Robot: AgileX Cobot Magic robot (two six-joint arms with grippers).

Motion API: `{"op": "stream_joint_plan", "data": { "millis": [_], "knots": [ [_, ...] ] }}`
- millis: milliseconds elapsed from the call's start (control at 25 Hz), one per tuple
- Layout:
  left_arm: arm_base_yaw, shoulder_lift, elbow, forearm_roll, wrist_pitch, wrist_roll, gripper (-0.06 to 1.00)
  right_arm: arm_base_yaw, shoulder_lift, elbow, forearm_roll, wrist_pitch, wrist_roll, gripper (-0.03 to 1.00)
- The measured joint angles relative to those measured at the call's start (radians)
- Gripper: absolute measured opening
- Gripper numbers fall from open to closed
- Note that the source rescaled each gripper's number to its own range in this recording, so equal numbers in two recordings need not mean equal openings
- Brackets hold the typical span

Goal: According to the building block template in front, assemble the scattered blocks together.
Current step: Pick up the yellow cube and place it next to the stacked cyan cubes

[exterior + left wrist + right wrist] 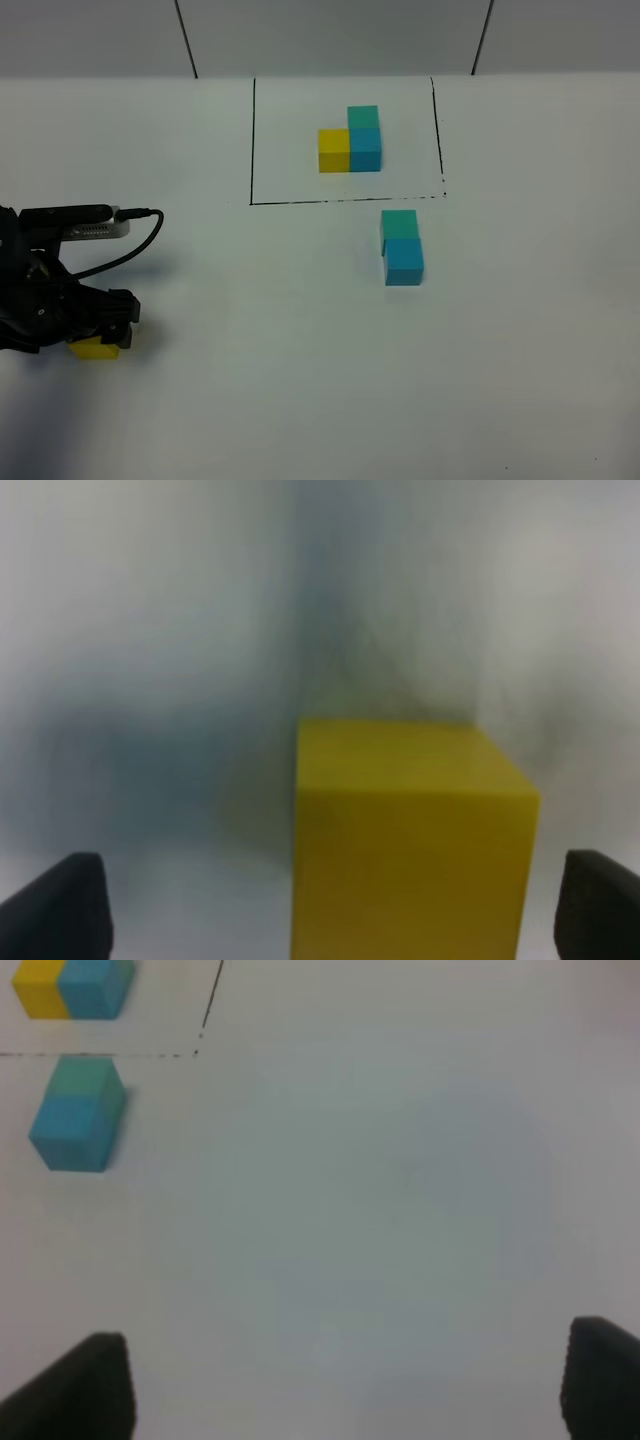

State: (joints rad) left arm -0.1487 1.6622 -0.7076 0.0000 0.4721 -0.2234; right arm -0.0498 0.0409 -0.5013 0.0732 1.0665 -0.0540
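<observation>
Left hand (pixel 330 910), fingers spread, straddles the yellow block (pixel 410 830) on the desk (pixel 300 400), seemingly poised to grip it; far from the hand, the joined teal and blue blocks (pixel 402 247) await it beside the template (pixel 360 140).

Bright diffuse light, faint soft shadows, exterior view sharp, wrist views blurred, yellow block (pixel 410 840) out of focus.
</observation>
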Motion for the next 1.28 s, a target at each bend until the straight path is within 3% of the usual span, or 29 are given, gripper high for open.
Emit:
{"op": "stream_joint_plan", "data": {
  "millis": [400,680,840,920,1040,1240,1280],
  "knots": [
    [-0.002,0.003,0.000,-0.025,-0.018,0.029,0.89,0.000,0.000,0.000,0.000,0.000,0.000,0.73],
    [-0.046,0.070,0.000,-0.027,-0.029,0.028,0.87,0.000,0.000,0.000,0.000,0.000,0.000,0.73],
    [-0.047,0.070,0.000,-0.027,-0.056,0.009,0.81,0.000,0.000,0.000,0.000,0.000,0.000,0.73],
    [-0.047,0.073,0.000,-0.027,-0.059,-0.002,0.73,0.000,0.000,0.000,0.000,0.000,0.000,0.73],
    [-0.047,0.082,0.000,-0.028,-0.044,-0.020,0.52,0.000,0.000,0.000,0.000,0.000,0.000,0.73],
    [-0.047,0.082,-0.002,-0.028,-0.022,-0.024,0.00,0.000,0.000,0.000,0.000,0.000,0.000,0.73],
    [-0.047,0.082,-0.011,-0.028,-0.011,-0.023,0.01,0.000,0.000,0.000,0.000,0.000,0.000,0.73]
  ]
}}
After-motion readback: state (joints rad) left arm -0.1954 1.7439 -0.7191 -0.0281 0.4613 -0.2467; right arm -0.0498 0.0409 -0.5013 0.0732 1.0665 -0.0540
